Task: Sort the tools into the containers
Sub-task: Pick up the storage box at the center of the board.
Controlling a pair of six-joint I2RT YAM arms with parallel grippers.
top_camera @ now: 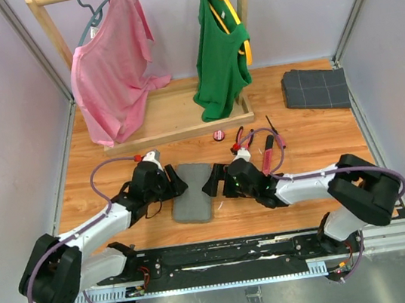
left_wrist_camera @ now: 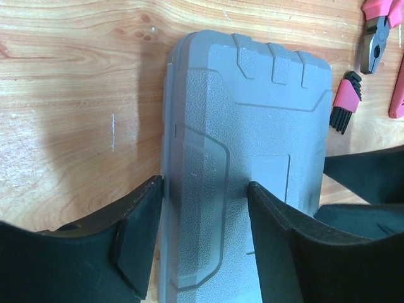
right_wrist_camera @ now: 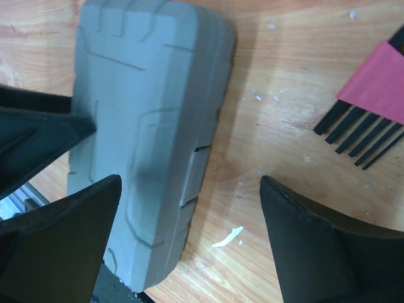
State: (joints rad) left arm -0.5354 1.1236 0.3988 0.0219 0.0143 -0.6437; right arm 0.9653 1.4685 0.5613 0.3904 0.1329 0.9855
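Left tool [left_wrist_camera: 203, 189] half-open astride case [left_wrist_camera: 252, 113] edge; right tool [right_wrist_camera: 189, 183] wide open

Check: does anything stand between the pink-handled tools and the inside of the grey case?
Yes: the flat grey plastic case lies shut, so its own lid bars the pink-handled tools lying to its right.

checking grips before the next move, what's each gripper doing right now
left gripper: half-open, closing on the left edge of the grey case, holding nothing
right gripper: open wide, astride the case's right edge, holding nothing
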